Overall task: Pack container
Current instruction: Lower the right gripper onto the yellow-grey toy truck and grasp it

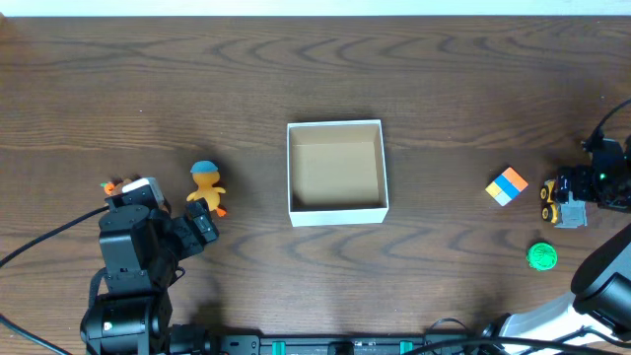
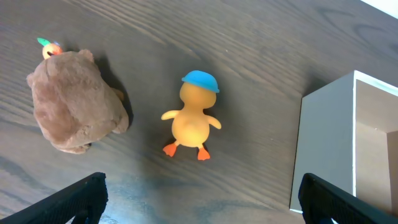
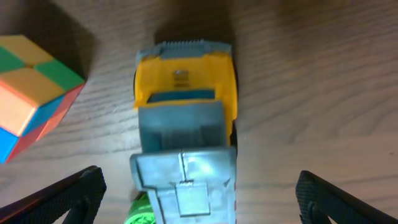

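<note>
- Midway between the left and right edges of the tabletop, a little nearer the front edge: container (image 1: 335, 213), open side up, tan bottom bare, no toy inside yet.
- Toward the left edge, well apart from the container: blue-capped duck (image 2: 194, 118). Closer to that edge, brown plush (image 2: 74, 102), mostly hidden under the arm in the overhead view.
- Toward the right edge, also well apart from the container: colour cube (image 3: 34, 87), yellow-and-grey truck (image 3: 185, 124) just beside it, green ball (image 1: 541, 256) nearest the front edge.
- Step in hand, as a judgement: first pick of the packing, most likely the truck.
- To do it well:
  - Come straight down with the truck centred between the fingers.
  - Close across the narrow sides of the body, not along its length.
  - Mind the cube close on one side and avoid nudging it.
  - Lift well above the thin wall before crossing.
  - Release low over the tan bottom, toward a corner, leaving room for the other toys.
- Right gripper (image 3: 202, 199): pointing straight down over the truck, fingers spread wide to either side, gripping nothing.
- Left gripper (image 2: 205, 205): poised above the duck, fingers spread wide, holding nothing. Duck ahead of the fingertips, plush off to one side, container wall at the other.
</note>
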Tool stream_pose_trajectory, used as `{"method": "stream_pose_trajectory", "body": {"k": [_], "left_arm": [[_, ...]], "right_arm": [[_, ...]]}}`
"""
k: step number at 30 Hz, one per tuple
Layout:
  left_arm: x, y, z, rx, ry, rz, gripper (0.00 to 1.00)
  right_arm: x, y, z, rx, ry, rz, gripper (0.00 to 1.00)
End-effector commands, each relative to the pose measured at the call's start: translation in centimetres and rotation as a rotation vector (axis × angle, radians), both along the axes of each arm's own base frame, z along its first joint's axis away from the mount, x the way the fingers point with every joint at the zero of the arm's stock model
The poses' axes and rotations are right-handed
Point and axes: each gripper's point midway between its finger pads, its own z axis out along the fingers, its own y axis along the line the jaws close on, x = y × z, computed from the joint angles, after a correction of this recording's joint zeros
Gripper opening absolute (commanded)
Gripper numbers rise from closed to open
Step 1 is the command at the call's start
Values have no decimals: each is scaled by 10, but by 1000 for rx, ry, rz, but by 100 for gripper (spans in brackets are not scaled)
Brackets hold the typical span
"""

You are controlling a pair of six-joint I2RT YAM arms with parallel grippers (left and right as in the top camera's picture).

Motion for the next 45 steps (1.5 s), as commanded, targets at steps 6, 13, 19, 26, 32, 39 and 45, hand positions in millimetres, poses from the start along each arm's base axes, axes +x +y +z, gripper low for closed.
{"method": "stream_pose_trajectory", "body": {"k": [6,13,19,26,32,39,45], "left_arm": [[2,0,9,-9,-17,1,98],[1,-1,7,-10,-11,1,98],[1,-1,7,-10,-11,1,98],[1,-1,7,-10,-11,1,98],[1,-1,7,-9,-11,1,98],[0,-1,7,-10,-8,1,98],[0,-1,7,-10,-8,1,98]], "right_arm": [[-11,4,-24,4,15,8,99],[-1,4,-24,4,-24,13,97],[3,1,-24,-10,-41,15,85],[3,1,-24,-10,-41,14,68],[3,1,-23,-9,-43,3,63],[3,1,-23,-10,-43,3,57],[4,1,-23,-10,-44,3,51]]}}
